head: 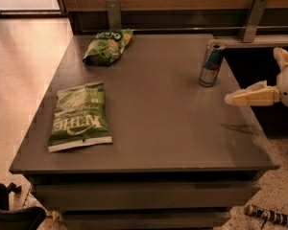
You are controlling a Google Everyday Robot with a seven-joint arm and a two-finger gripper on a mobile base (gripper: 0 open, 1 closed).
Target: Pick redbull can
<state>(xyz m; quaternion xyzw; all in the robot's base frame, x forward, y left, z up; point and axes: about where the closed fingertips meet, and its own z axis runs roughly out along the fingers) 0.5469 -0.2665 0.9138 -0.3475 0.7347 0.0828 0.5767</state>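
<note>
I hadn't grabbed anything: redbull can (211, 63) stood untouched on the table (163, 123), my gripper (254, 76) spread open, empty, near its right.

redbull can (211, 63) upright on table (173, 119), gripper (253, 76) near it, jaws apart

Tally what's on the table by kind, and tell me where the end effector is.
Green chip bags: 2
Redbull can: 1
Total: 3
End effector: open, at the right edge of the table, to the right of the can and apart from it.
</note>
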